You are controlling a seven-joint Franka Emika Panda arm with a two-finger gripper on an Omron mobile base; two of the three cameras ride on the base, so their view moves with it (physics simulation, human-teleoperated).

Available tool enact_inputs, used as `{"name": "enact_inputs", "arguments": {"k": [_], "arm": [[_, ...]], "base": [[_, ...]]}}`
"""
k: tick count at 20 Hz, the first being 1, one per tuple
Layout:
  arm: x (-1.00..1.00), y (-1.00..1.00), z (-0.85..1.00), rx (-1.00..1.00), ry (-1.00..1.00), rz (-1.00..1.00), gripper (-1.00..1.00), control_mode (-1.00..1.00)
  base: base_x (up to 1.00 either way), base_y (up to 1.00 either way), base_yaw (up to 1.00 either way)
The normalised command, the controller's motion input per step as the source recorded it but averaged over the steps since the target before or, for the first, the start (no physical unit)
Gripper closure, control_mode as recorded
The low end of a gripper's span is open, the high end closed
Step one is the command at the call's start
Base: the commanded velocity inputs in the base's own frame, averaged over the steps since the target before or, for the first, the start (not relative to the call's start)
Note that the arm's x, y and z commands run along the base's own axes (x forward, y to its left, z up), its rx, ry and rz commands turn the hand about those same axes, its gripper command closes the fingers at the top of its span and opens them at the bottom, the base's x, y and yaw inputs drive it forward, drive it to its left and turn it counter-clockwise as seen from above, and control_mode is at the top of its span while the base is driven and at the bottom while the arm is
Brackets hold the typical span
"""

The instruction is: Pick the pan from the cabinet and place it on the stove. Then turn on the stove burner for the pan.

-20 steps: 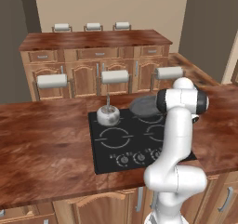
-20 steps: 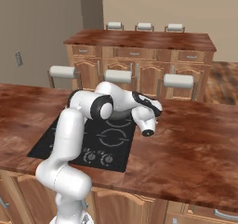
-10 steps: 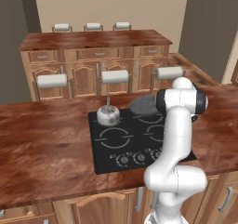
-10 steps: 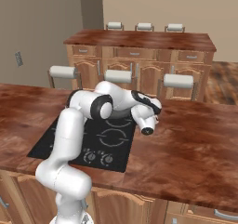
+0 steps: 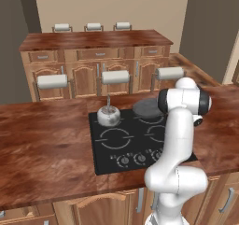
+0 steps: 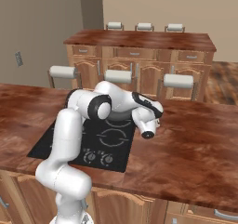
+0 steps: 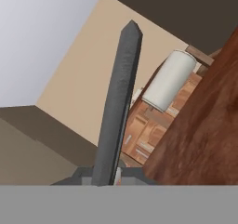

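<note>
The white arm is bent over at the elbow, the wrist turned sideways; the gripper is clamped on something thin.

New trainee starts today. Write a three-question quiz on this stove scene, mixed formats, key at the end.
1. True or false: the pan is over the stove's back right ring.
2. What stands on the back left ring? A) kettle B) bowl C) mug
3. Fill in: in the hand view, the long grey bar rising from the gripper is the pan's ____.

Key: 1 true; 2 A, the kettle; 3 handle.
</note>
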Motion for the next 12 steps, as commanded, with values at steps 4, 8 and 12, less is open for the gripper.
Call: {"name": "enact_inputs", "arguments": {"k": [4,8,12], "arm": [[-0.33,-0.19,-0.23,0.00,0.00,0.00,1.00,-1.00],[-0.35,-0.20,-0.26,0.00,0.00,0.00,1.00,-1.00],[-0.21,-0.08,-0.23,0.00,0.00,0.00,-1.00,-1.00]], "base": [[0.00,0.00,0.00],[0.00,0.00,0.00],[0.00,0.00,0.00]]}}
